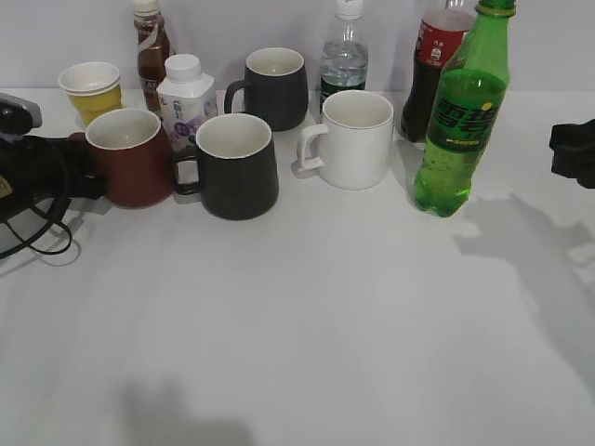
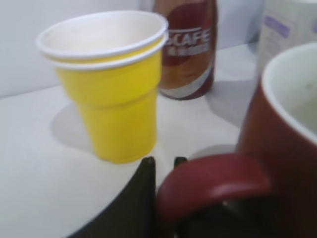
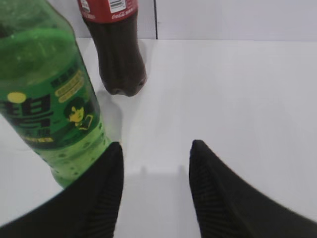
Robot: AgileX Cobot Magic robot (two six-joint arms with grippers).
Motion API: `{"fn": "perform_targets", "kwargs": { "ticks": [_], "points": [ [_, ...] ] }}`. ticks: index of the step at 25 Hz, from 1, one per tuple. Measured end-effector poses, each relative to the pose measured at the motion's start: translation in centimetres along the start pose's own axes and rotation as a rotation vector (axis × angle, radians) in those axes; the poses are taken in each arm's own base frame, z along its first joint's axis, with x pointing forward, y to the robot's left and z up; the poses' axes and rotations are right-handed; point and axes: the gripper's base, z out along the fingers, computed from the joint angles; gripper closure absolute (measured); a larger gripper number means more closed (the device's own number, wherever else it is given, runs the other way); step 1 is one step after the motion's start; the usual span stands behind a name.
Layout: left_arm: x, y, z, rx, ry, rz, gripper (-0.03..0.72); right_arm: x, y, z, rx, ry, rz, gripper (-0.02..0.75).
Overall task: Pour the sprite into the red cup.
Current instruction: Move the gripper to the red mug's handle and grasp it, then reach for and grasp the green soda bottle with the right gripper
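Near the counter's (image 1: 307, 316) left edge, the left end effector (image 2: 163, 163) lies level, its fingers closed around the handle of the upright red cup (image 1: 128, 156). Toward the right edge, the sprite bottle (image 1: 462, 121) stands upright, cap up. The right end effector (image 3: 156, 153) sits level just beside it, fingers spread and touching nothing.

Green sprite bottle (image 1: 460, 121) upright right, red cup (image 1: 130, 156) upright left
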Motion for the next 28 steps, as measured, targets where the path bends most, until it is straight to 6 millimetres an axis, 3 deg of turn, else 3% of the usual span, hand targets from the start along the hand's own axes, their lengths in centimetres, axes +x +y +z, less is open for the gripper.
{"fn": "perform_targets", "kwargs": {
  "ticks": [4, 9, 11, 15, 17, 22, 28],
  "points": [
    [0.0, -0.1, 0.0, 0.01, 0.003, 0.007, 0.615, 0.0, 0.8, 0.0, -0.043, 0.001, -0.066, 0.407],
    [-0.9, -0.3, -0.9, 0.013, 0.025, 0.034, 0.618, 0.2, 3.8, -0.3, -0.184, -0.004, -0.211, 0.386],
    [-1.1, -0.6, -1.8, 0.017, 0.046, 0.045, 0.621, 0.4, 4.7, -0.3, -0.22, 0.0, -0.237, 0.323],
    [-2.3, -1.2, -4.1, 0.015, 0.04, 0.057, 0.622, 0.9, 5.1, 0.4, -0.227, 0.0, -0.197, 0.125],
    [-3.1, -1.5, -5.3, 0.011, 0.017, 0.062, 0.621, 1.1, 5.0, 1.0, -0.217, -0.008, -0.154, 0.074],
    [-4.5, -2.4, -7.9, 0.016, -0.02, -0.017, 0.621, 2.2, 5.3, 3.1, -0.214, -0.052, -0.101, 0.055],
    [-5.4, -3.7, -9.6, 0.077, -0.012, 0.011, 0.622, 4.6, 5.1, 5.9, -0.173, -0.063, -0.031, 0.056]
  ]
}}
